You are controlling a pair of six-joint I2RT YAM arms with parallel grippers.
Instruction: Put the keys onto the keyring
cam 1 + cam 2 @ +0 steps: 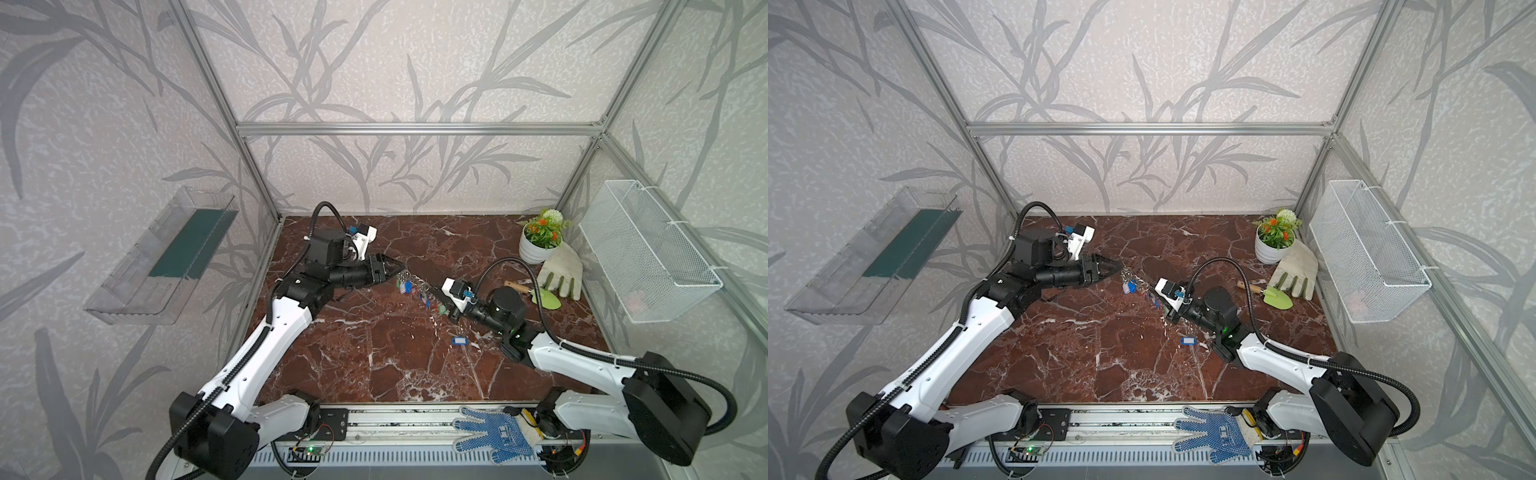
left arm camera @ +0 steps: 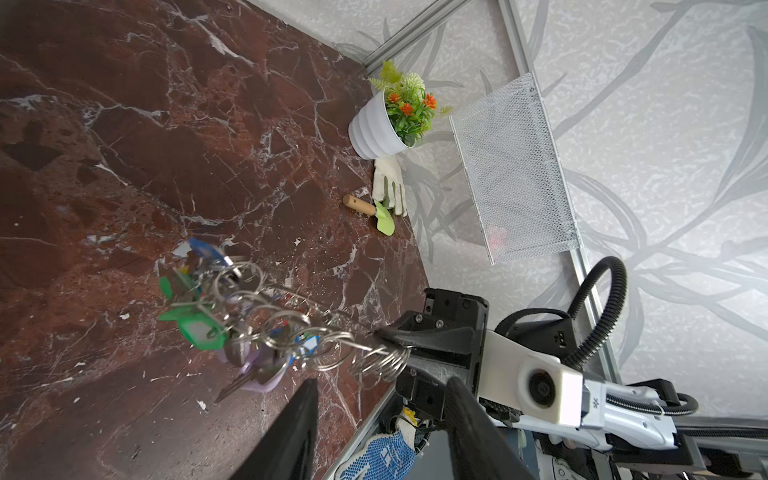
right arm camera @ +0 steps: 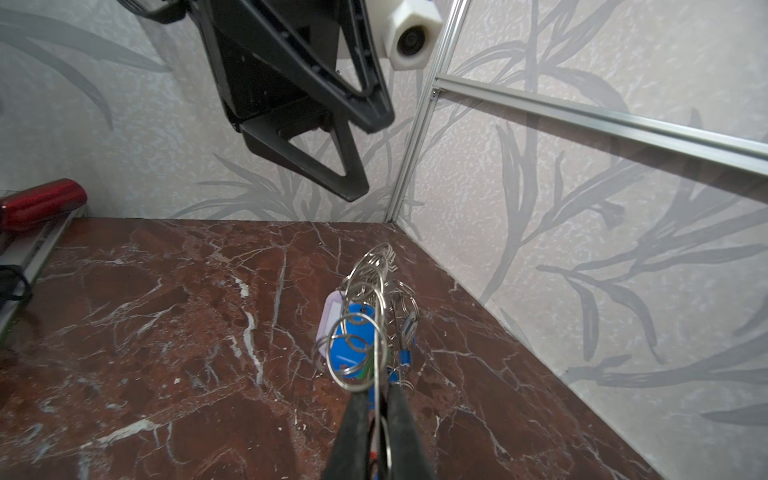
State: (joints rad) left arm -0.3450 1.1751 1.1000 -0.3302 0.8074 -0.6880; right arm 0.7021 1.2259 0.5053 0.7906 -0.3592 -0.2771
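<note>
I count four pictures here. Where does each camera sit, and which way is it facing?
Both top views: high above the front edge, looking down and backward over the marble table; left arm and right arm both show.
Left wrist: on the left arm, looking past the open left gripper at the keyring pinched by the right gripper; flower pot beyond.
Right wrist: on the right arm, looking along the shut right gripper toward the back-left corner; the left gripper hangs ahead.
Shared: both wrist views show the keyring.
</note>
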